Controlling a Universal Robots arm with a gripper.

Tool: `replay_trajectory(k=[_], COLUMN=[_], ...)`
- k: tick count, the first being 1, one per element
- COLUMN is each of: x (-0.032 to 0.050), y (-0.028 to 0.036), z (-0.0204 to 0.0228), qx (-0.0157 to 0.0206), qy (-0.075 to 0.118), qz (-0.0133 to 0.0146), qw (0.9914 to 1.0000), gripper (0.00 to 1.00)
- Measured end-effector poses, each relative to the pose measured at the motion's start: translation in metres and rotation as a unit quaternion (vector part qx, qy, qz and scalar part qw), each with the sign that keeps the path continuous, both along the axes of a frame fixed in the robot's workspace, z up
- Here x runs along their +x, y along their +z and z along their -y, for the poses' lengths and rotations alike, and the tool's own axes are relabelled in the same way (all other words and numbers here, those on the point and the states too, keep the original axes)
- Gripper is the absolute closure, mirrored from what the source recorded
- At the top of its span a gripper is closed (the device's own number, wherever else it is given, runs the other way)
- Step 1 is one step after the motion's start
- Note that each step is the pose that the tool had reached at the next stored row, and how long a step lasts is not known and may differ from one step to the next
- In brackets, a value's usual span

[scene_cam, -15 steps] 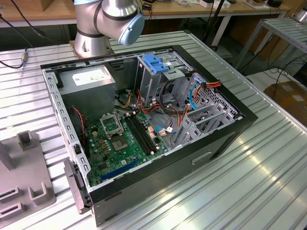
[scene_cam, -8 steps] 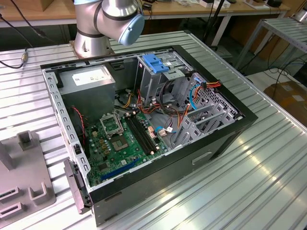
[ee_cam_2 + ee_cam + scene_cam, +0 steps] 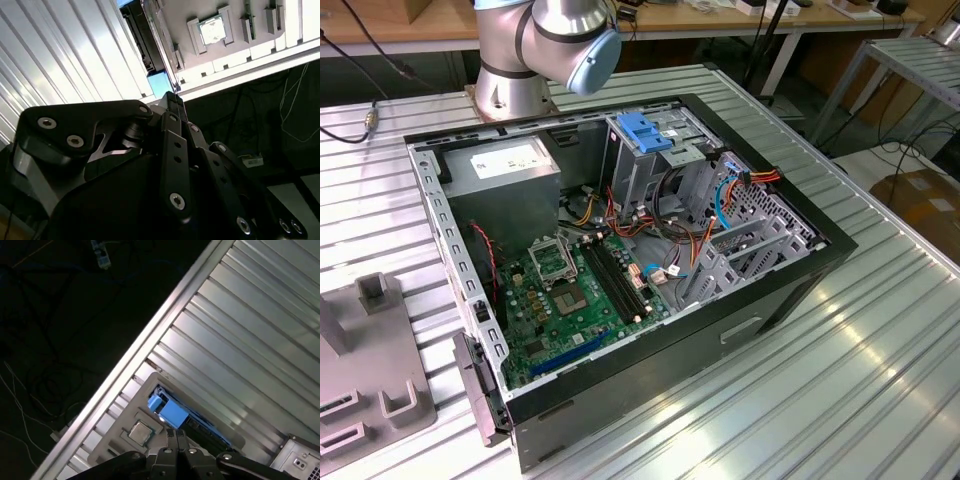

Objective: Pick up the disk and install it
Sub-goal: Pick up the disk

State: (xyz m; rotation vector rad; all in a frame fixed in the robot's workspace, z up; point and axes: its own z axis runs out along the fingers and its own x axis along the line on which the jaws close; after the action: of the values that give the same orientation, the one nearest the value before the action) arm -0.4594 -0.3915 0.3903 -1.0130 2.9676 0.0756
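The big shiny table [image 3: 880, 340] has long ridges. On it lies the open black computer box [image 3: 650, 370], full of wires and a green board, and the disk is not in it yet, so the job looks barely begun. On the flat grey tray [image 3: 125, 415] beside the box, the disk [image 3: 169, 411] stands on its thin edge, dark metal with a smooth blue plastic rim, and the black claw [image 3: 176, 439] hangs just by that rim, fingers pinched together, holding nothing.
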Motion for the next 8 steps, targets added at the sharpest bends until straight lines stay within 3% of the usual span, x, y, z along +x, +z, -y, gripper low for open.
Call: replay_trajectory(k=[3, 5, 7, 8], x=[0.0000, 0.0000, 0.0000, 0.0000], y=[0.0000, 0.0000, 0.0000, 0.0000], z=[0.0000, 0.0000, 0.0000, 0.0000], qx=[0.0000, 0.0000, 0.0000, 0.0000], qy=[0.042, 0.057, 0.074, 0.087], qz=[0.0000, 0.0000, 0.0000, 0.0000], qw=[0.99911, 0.99838, 0.99726, 0.99625], gripper=[0.90, 0.90, 0.90, 0.90])
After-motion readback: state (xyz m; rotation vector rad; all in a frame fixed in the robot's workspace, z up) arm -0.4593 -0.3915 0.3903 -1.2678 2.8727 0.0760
